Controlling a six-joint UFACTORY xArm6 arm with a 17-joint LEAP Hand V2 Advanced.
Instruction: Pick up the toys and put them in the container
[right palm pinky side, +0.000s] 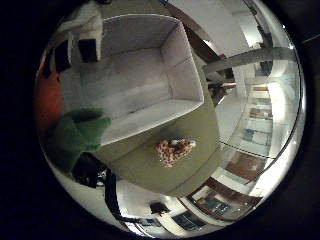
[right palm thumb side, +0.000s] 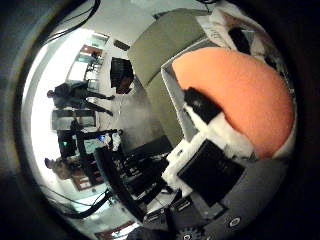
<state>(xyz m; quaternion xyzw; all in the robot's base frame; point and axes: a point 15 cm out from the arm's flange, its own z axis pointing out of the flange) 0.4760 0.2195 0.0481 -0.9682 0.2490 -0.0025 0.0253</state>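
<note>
An orange plush toy with a green leafy end fills much of the thumb side view, close to the palm. My right hand is shut on it, white and black fingers curled across its side. The hand hangs over the grey, open-topped container, which holds nothing that I can see. A small spotted tan and brown toy lies on the olive table, just outside the container's long wall.
The table's edge curves close past the spotted toy. Beyond it lie the floor, a dark stand and shelves along the room's wall. A black, box-like object stands on the floor beyond the table.
</note>
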